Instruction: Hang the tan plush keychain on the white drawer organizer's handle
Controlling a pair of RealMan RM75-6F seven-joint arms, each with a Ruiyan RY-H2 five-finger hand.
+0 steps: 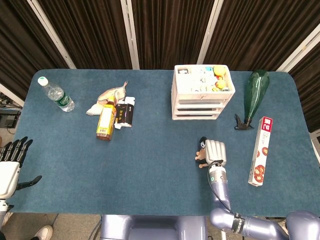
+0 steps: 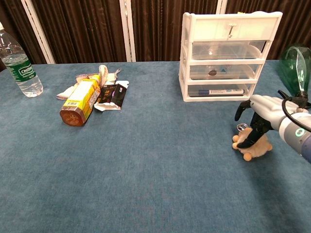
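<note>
1. Right hand (image 2: pixel 260 116) down on the tan plush keychain (image 2: pixel 253 145), fingers (image 2: pixel 252 133) curled over its top and pressing into the plush; whether properly grasping it or only resting on it, cannot tell.
2. Keychain lying on the table (image 1: pixel 155 150), toward the near edge and right of the middle, well short of the white drawer organizer (image 1: pixel 202 92); metal ring (image 2: pixel 240 127) visible at its far-left side in the chest view.
3. In the head view, only the left part of the plush (image 1: pixel 201 154) peeking out from under the right hand (image 1: pixel 215 151).
4. Organizer upright near the far edge, right of the middle; small handle (image 2: pixel 232 30) on the top drawer front, bare.
5. Left hand (image 1: pixel 10 167) off the near-left corner of the table, fingers straight and spread, holding nothing.
6. Green bottle (image 1: pixel 254 95) lying near the far-right corner, beside the organizer.
7. Long red-and-white box (image 1: pixel 260 150) lying along the right edge, just right of the right hand.
8. Water bottle (image 1: pixel 56 94) near the far-left corner.
9. Yellow jar (image 1: pixel 105 122) on its side left of the middle, with a dark packet (image 1: pixel 125 112) just beside it and a crumpled wrapper (image 1: pixel 106 96) behind.
</note>
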